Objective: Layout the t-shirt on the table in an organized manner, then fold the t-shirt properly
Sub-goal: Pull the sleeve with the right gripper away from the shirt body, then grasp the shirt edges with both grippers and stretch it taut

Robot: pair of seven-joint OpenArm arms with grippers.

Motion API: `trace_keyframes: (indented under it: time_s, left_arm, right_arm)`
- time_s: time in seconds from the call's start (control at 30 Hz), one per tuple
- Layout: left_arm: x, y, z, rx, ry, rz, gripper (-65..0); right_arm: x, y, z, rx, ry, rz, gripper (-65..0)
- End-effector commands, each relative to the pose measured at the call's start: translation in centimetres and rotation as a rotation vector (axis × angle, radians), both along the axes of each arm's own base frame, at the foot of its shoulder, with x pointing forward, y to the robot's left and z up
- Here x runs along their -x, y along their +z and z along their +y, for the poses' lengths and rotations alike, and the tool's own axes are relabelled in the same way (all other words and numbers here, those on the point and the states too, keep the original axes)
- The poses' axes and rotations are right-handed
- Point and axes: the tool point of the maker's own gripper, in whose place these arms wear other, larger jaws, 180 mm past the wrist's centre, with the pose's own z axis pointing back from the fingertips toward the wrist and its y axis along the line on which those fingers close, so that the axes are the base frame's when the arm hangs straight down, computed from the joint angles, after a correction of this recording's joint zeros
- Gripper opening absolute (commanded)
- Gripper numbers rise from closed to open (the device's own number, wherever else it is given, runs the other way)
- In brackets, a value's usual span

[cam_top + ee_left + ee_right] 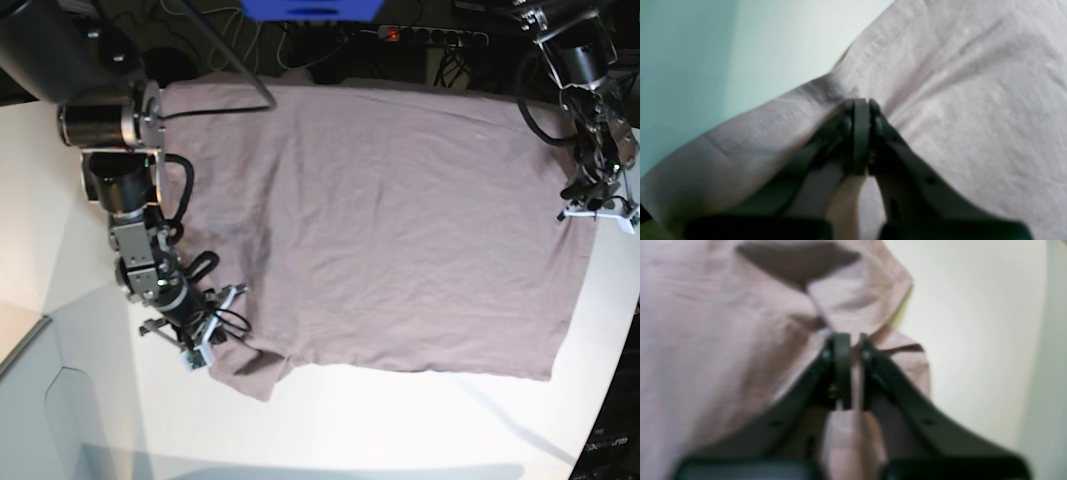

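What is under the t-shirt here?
The white table shows around the t-shirt, which lies spread on it. Anything beneath the fabric is covered; no lump suggests an object.

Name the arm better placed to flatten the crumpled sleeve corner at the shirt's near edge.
Right, probably. The right gripper is shut on the t-shirt beside that crumpled corner; the left gripper grips the opposite edge, far away.

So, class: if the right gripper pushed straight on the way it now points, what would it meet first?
The t-shirt. The right gripper is already shut on a bunched fold of it, and more cloth lies directly ahead; the table probably sits just under that, though depth is unclear.
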Motion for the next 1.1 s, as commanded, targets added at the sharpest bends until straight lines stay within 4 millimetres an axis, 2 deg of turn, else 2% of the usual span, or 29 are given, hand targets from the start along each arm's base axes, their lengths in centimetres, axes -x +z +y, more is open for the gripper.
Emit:
trace_keyframes:
  time_s: [0.0, 0.1, 0.23, 0.4, 0.53, 0.63, 0.67, 0.8, 0.87, 0.93, 1.0, 1.07]
  left_arm:
    - [-0.2, 0.2, -0.2, 0.011, -0.010, 0.011, -65.0]
    - [-0.8, 1.1, 0.0, -0.003, -0.013, -0.013, -65.0]
    - [-1.7, 2.8, 0.4, -0.036, -0.024, -0.054, -65.0]
    - [-2.2, 4.6, 0.4, -0.049, -0.040, -0.079, -65.0]
    - [-1.6, 6.5, 1.1, 0.044, 0.027, -0.145, -65.0]
    - [-0.7, 7.4, 1.4, 0.131, 0.069, -0.188, -65.0]
    - [-0.3, 7.7, 1.5, 0.153, 0.079, -0.199, -65.0]
    - [1.0, 7.7, 1.4, 0.159, 0.076, -0.199, -65.0]
    - [1.5, 7.2, 1.4, 0.162, 0.080, -0.183, -65.0]
    - [1.6, 7.1, 1.4, 0.161, 0.081, -0.176, -65.0]
    - [1.8, 7.0, 1.4, 0.162, 0.081, -0.173, -65.0]
    - [1.9, 6.6, 1.3, 0.168, 0.083, -0.166, -65.0]
  right_arm:
    - [-1.3, 2.1, 0.8, -0.036, 0.028, -0.056, -65.0]
    - [-0.9, 1.4, 1.3, -0.049, 0.033, -0.034, -63.7]
    - [-1.7, 1.4, 1.8, -0.063, 0.034, -0.011, -60.3]
    - [-3.8, 3.1, 1.7, -0.102, 0.024, -0.055, -54.6]
    - [-4.9, 3.7, -0.9, -0.055, -0.056, -0.101, -51.2]
    - [-5.7, 4.3, -4.3, 0.037, -0.174, -0.152, -48.5]
    - [-5.8, 4.5, -4.9, 0.052, -0.194, -0.162, -48.3]
    - [-5.4, 4.0, -5.4, 0.041, -0.178, -0.139, -52.6]
    - [-5.0, 3.6, -4.9, 0.022, -0.149, -0.117, -57.4]
    - [-3.9, 2.3, -4.2, 0.002, -0.119, -0.083, -63.9]
    - [-3.4, 1.9, -4.3, 0.006, -0.116, -0.082, -65.0]
    - [-1.8, 0.8, -5.5, 0.040, -0.124, -0.060, -65.0]
